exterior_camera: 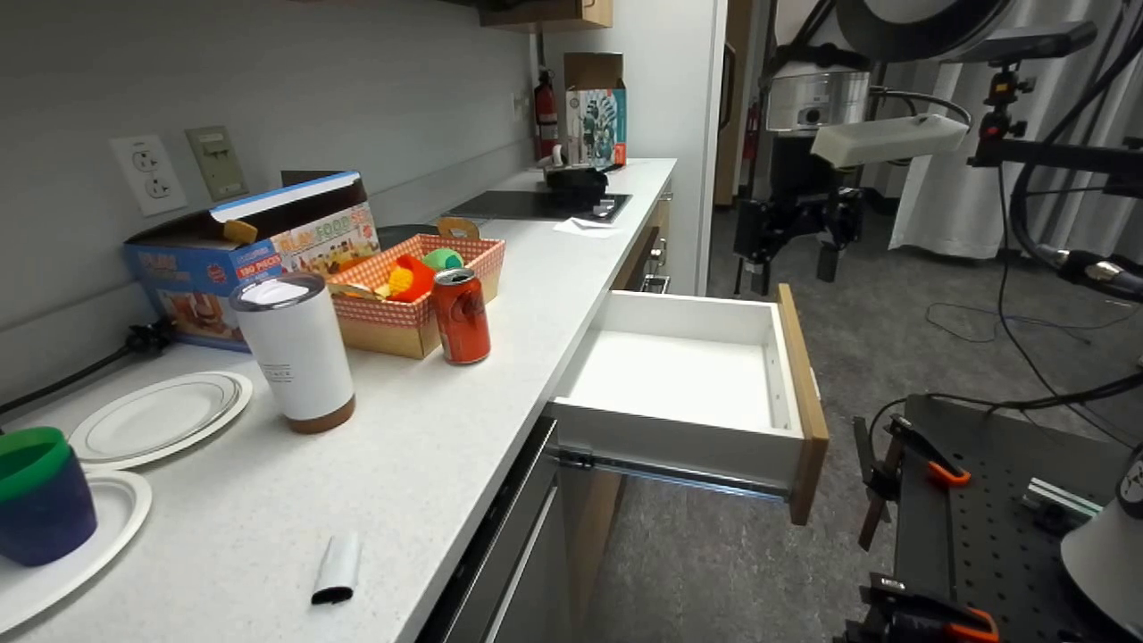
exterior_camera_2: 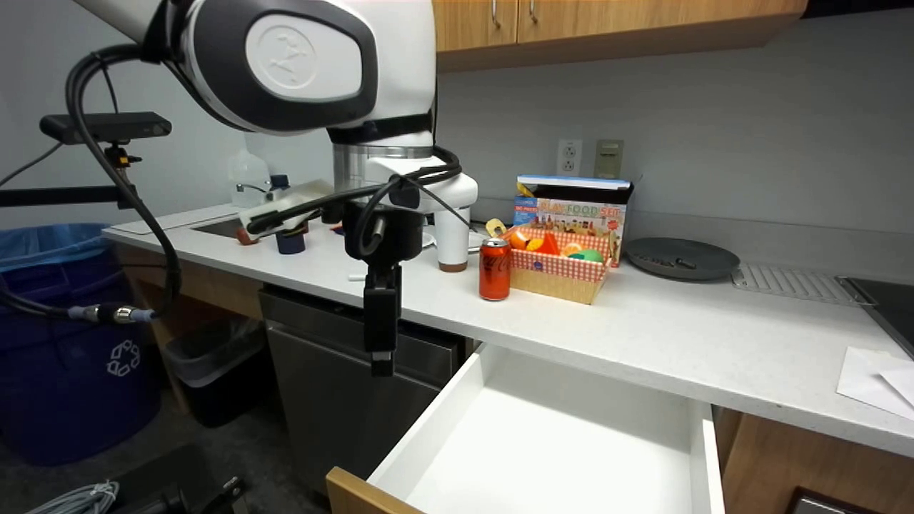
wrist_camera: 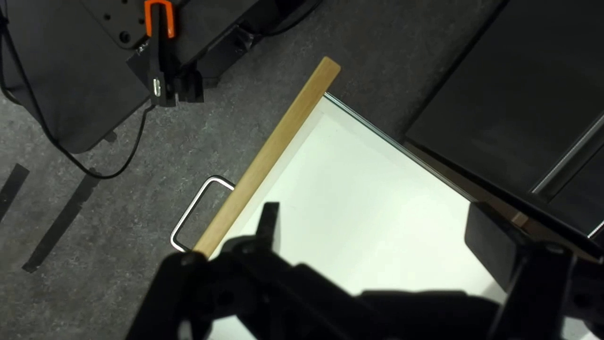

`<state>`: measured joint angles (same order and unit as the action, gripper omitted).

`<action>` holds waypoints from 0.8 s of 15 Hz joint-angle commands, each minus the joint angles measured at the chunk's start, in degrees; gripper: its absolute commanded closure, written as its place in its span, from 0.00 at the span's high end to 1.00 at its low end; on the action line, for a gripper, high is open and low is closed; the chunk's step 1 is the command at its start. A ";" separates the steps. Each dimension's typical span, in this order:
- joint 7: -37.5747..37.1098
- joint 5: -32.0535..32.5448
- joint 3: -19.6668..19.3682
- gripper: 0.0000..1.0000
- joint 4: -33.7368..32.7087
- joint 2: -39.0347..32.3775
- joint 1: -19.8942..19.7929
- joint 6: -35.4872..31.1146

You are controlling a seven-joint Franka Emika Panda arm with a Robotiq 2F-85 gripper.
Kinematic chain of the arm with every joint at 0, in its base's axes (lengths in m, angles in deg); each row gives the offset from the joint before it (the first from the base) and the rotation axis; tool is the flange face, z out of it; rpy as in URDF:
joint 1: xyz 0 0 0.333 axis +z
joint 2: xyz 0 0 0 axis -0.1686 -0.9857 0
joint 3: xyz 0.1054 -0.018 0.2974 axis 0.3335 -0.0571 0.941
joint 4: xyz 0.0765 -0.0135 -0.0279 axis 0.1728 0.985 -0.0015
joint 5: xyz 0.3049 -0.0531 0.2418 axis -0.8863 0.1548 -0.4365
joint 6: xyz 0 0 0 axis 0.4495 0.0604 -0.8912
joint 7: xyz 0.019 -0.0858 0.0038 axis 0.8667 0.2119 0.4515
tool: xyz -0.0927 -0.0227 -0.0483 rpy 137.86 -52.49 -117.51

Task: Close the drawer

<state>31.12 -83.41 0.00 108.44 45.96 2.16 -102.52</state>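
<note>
The drawer [exterior_camera: 679,366] is pulled out from under the counter in both exterior views. Its white inside [exterior_camera_2: 571,442] is bare. Its light-wood front panel [exterior_camera: 802,411] stands away from the cabinet, and also shows in the wrist view [wrist_camera: 269,153]. A metal loop handle [wrist_camera: 193,208] sticks out from the panel's outer face. My gripper [exterior_camera: 793,268] is open and empty, pointing down, higher than the drawer and apart from it. It also shows in an exterior view [exterior_camera_2: 383,350]. In the wrist view my spread fingers [wrist_camera: 375,226] appear over the drawer's white inside.
The white counter [exterior_camera: 446,464] holds a red can [exterior_camera: 461,317], a white tumbler [exterior_camera: 295,353] and a checked basket [exterior_camera: 406,313] of toy food. A dark perforated table [exterior_camera: 1000,482] with orange clamps faces the drawer front. A dark dishwasher [exterior_camera_2: 350,364] adjoins the drawer.
</note>
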 commanded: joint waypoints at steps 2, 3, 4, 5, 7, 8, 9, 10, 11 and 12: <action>0.32 -0.36 0.69 1.00 -0.15 0.04 -0.71 0.11; 0.32 -0.36 0.69 1.00 -0.16 0.06 -0.71 0.11; 0.32 -0.36 0.69 1.00 -0.16 0.06 -0.71 0.11; 0.32 -0.36 0.69 1.00 -0.16 0.06 -0.71 0.11; 1.14 1.83 -0.21 1.00 -0.44 -1.37 -2.36 -0.43; 2.16 2.47 -1.46 1.00 -0.61 -2.28 -3.43 -0.11; 2.67 3.34 -2.39 1.00 -0.65 -3.08 -4.48 -0.28; 3.10 4.78 -3.50 1.00 -0.71 -4.35 -6.04 -0.47; 4.00 5.51 -4.72 1.00 -0.97 -5.71 -7.07 -0.45; 5.23 6.12 -6.14 1.00 -1.07 -7.47 -8.12 -0.94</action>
<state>32.84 -79.21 -3.27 108.43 43.08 -2.69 -102.51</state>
